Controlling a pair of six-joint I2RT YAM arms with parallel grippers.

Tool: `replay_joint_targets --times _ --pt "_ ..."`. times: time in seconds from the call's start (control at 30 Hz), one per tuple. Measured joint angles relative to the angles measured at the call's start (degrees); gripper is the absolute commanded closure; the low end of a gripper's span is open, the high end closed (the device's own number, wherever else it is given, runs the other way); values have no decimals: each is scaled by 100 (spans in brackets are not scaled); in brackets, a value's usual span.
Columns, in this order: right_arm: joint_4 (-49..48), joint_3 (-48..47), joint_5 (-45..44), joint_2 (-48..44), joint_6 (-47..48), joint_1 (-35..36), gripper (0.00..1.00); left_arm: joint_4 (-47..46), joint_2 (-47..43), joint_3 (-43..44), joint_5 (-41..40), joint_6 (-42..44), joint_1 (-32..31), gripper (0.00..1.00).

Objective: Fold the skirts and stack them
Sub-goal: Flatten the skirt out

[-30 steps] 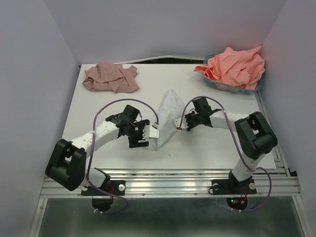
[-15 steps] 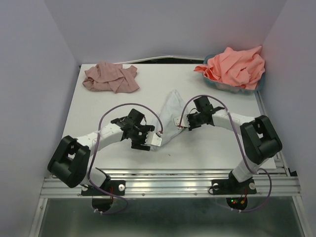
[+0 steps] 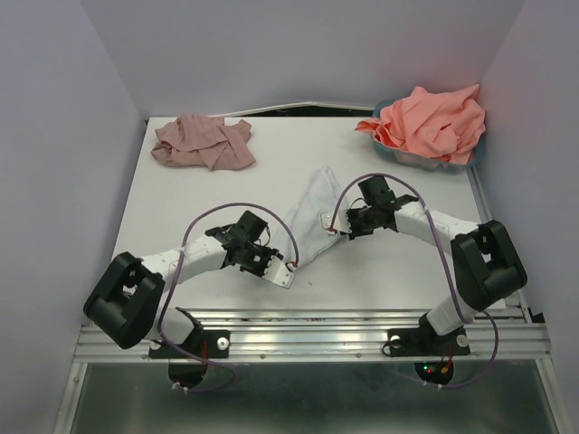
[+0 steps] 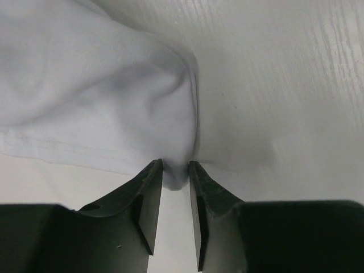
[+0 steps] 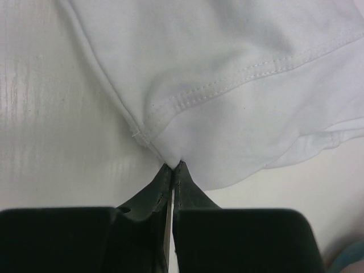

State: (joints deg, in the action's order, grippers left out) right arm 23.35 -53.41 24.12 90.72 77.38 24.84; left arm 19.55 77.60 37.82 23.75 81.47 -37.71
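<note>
Table [image 3: 181,199]: under all items; arm bases along near edge.
Far-left skirt [image 3: 204,142]: on table, far-left corner; well apart from centre skirt.
Centre skirt [image 3: 312,212]: on table, mid; laid far-to-near, betw. the two grippers.
Basket [image 3: 477,154]: on table, far-right corner.
Heaped cloth [image 3: 434,122]: in basket, piled above rim, hanging over left side.
L gripper [image 3: 288,274] [image 4: 175,166]: at near end of centre skirt, low on table; fold of skirt edge betw. fingertips.
R gripper [image 3: 333,226] [image 5: 172,166]: at right edge of centre skirt, farther back than L gripper; hem corner pinched betw. fingertips.
</note>
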Motion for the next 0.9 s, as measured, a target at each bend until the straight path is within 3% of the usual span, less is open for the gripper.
replay_joint_targets --times 0.2,0.4,0.63,0.73,0.9 --pt "160 63 -52 -85 -140 0 99 -195 238 2 -44 59 -46 99" --pt "610 -15 -374 -413 -551 -68 99 -39 256 210 52 -411 164 100" --pt "1213 -1349 -590 -702 -1073 -894 99 557 236 2087 693 -1403 1832 100" --pt "1213 -1956 -623 -706 -1316 -1060 99 378 195 2712 901 -1982 2232 100" --pt "1161 -2839 -787 -317 -1681 -1025 99 -354 85 2968 693 -3244 2277 100"
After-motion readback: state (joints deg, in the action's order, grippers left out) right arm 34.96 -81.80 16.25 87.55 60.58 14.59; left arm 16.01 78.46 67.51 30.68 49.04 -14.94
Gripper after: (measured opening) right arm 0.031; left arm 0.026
